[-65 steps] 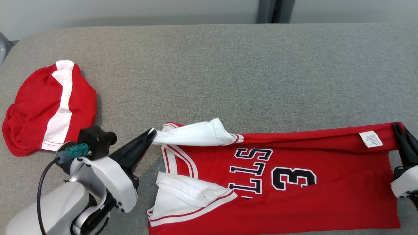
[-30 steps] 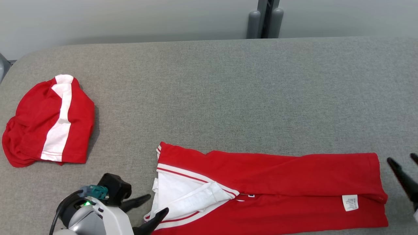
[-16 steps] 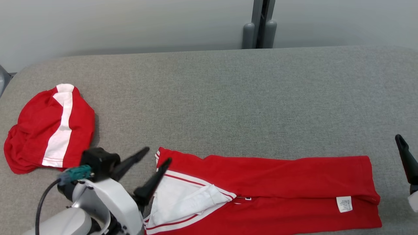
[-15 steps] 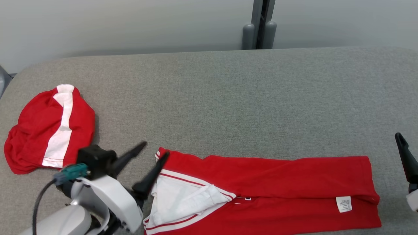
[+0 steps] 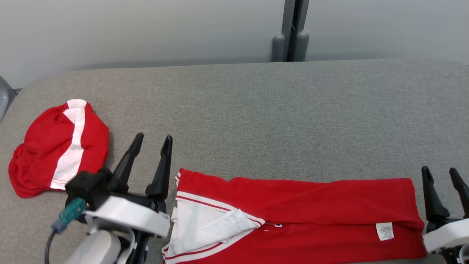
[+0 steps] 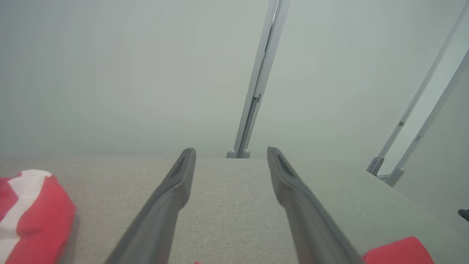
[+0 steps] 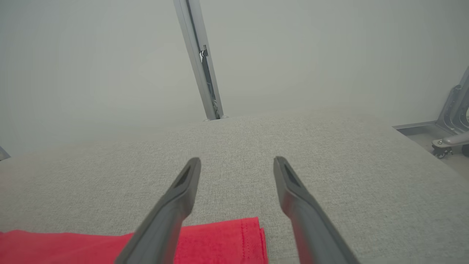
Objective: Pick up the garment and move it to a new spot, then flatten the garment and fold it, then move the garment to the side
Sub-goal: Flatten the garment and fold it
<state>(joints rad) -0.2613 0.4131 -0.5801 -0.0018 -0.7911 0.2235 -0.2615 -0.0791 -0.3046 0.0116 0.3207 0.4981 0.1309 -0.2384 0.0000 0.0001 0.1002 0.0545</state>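
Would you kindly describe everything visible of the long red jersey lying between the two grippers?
The jersey is red, knit-looking fabric, folded lengthwise into a long flat band on the grey table. Its left end opens on white lining with red-and-white trim; a white label sits near the right end. The open left gripper and right gripper flank it, holding nothing.

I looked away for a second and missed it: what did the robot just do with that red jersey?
The left gripper and right gripper pulled the far edge of the red jersey toward the robot, folding it lengthwise and hiding the number, then let go; both stand open at its ends. The red-and-white garment at the left stayed put.
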